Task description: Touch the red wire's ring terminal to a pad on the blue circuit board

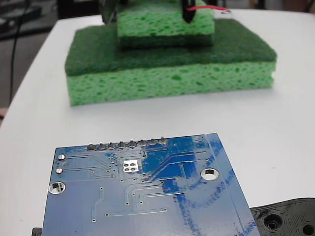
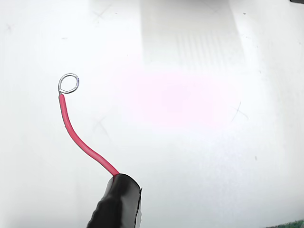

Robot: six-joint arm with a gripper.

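White tabletop, scuffed. Red wire curving up-left from black-wrapped gripper tip; finger state cannot be told. Ring terminal above bare table, far right behind stacked green sponges. Blue circuit board near, well apart. Black plate near right.

White table surface
A large green sponge and glossy blue circuit board are borne directly.
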